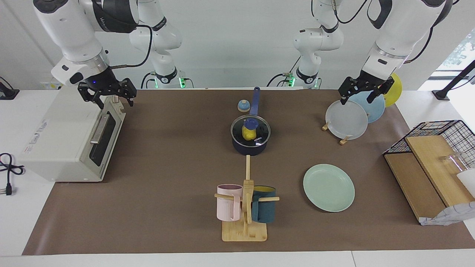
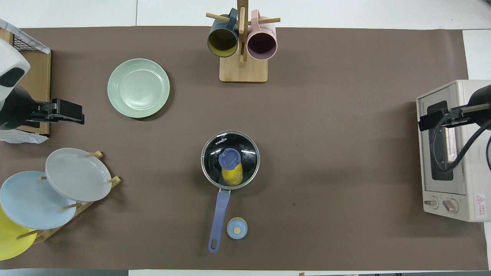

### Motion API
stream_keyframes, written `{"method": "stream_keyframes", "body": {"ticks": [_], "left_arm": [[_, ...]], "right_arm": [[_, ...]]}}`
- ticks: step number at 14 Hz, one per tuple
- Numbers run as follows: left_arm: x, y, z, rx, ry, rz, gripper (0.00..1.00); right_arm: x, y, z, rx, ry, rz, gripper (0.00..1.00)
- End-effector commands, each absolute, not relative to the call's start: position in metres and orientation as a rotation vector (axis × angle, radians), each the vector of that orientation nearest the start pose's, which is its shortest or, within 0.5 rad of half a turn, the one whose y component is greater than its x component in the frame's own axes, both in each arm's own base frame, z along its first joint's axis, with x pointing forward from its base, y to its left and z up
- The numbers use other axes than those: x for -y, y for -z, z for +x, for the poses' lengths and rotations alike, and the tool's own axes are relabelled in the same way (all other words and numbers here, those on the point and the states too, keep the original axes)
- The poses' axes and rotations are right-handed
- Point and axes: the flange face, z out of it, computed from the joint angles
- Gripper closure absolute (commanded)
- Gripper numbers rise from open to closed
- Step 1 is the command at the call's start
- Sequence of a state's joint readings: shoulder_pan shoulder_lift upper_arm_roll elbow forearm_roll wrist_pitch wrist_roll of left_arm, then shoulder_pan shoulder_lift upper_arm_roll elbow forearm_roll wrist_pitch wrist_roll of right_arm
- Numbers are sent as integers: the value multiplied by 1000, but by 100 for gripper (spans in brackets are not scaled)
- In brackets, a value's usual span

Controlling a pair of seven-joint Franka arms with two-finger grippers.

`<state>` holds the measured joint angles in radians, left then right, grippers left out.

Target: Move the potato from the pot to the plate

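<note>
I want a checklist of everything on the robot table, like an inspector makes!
Surface: brown mat over a white table.
Job's things: potato in the pot under a glass lid; plate lies bare, farther from the robots.
Clutter: mug rack with two mugs, plate rack with three plates, small blue timer, toaster oven, wire basket.
Grippers: left gripper over the plate rack; right gripper over the toaster oven; both hold nothing.
Cables: black cord beside the oven.
Surroundings: white wall.
</note>
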<state>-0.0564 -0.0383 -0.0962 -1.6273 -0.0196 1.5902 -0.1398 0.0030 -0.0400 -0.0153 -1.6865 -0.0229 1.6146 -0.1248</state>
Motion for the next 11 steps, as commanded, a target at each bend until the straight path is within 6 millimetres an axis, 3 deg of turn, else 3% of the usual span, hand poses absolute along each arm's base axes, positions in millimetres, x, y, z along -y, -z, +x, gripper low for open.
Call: {"method": "stream_keyframes", "body": {"ticks": [1, 11], "left_arm": [[86, -625, 540, -29, -2, -3159, 0], [85, -626, 540, -24, 1, -3159, 0]], "right_arm": [[8, -600, 541, 148, -54, -3144, 0], [0, -587, 530, 177, -88, -3143, 0]]}}
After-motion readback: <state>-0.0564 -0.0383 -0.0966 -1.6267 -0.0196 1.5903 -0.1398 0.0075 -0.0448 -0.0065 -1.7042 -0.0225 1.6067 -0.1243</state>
